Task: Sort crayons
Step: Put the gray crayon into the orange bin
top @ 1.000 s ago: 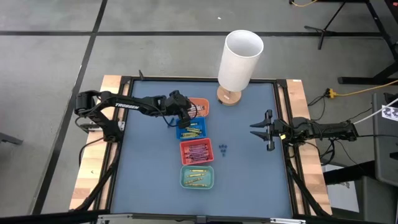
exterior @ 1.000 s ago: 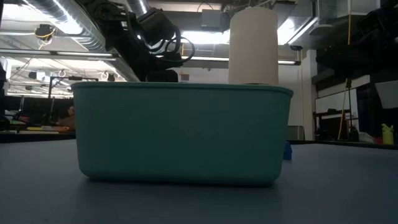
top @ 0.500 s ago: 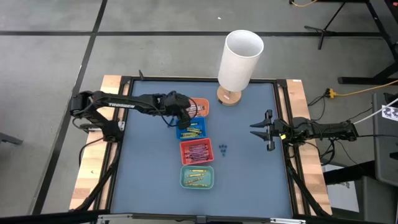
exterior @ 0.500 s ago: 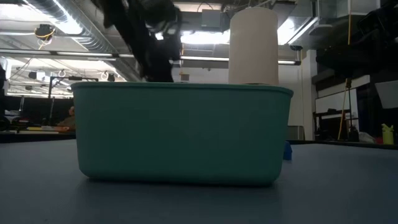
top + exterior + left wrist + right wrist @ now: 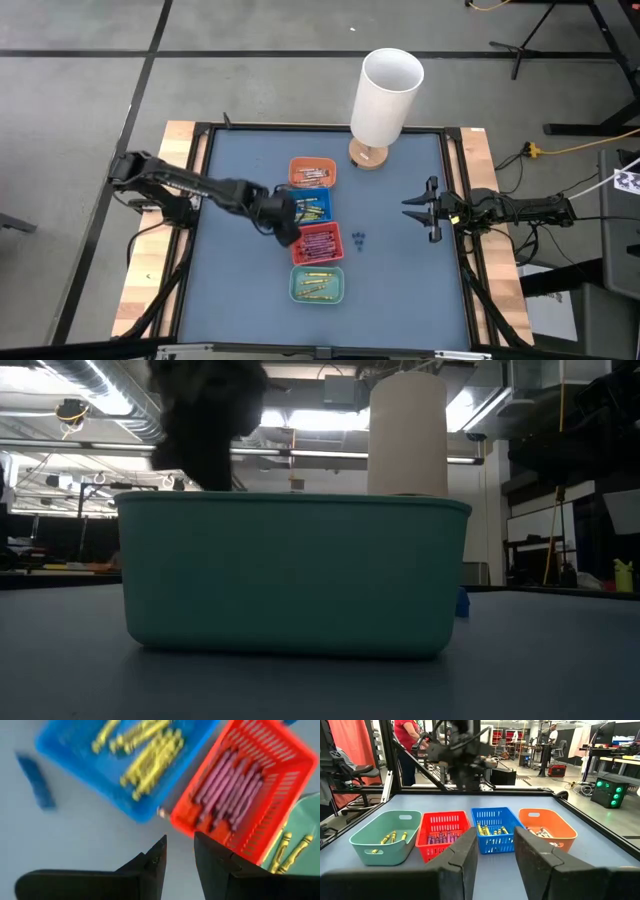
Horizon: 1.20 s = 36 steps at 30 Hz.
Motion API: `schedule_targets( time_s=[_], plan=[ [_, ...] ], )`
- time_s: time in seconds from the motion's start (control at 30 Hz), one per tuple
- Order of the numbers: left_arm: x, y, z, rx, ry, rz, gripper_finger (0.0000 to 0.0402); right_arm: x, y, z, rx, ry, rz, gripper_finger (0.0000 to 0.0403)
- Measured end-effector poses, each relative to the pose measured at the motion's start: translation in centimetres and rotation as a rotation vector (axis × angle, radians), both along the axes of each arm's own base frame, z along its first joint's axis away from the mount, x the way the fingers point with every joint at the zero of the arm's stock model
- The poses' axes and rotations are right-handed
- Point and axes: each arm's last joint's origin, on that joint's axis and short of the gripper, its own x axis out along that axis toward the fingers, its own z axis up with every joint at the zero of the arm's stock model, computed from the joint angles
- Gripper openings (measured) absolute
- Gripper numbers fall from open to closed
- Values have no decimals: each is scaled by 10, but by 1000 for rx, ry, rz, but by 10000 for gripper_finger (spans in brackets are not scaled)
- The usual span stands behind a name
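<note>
The crayons point(image 5: 317, 242) lay sorted in four small trays in a row on the tabletop point(image 5: 400, 270). The left end effector point(image 5: 287, 228) had moved from the orange tray point(image 5: 313, 172) to beside the red tray point(image 5: 316, 243), fingers parted, empty. The right end effector point(image 5: 428, 210) waited released. A few blue bits point(image 5: 359, 238) were too small to identify.

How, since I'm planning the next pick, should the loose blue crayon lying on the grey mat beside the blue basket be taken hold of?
Take the blue crayon at mid-length, straight down from above, fingers closing across its thin width. It lies flat on the grey mat, apart from the blue plastic basket, so both long sides look free.
</note>
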Motion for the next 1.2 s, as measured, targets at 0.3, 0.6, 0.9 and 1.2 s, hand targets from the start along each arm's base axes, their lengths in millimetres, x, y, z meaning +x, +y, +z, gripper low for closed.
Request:
schedule_targets(
  time_s=[0.3,0.6,0.9,1.2],
  plan=[
    [-28,-43,-45,-68,37,232,83,0,0,0,0,0,-1,124],
    [-32,-51,-73,-143,-127,282,82,0,0,0,0,0,-1,124],
    [-23,-49,-86,-110,-202,313,82,0,0,0,0,0,-1,124],
    [-12,-46,-103,-80,-218,342,82,0,0,0,0,0,0,124]
  ],
)
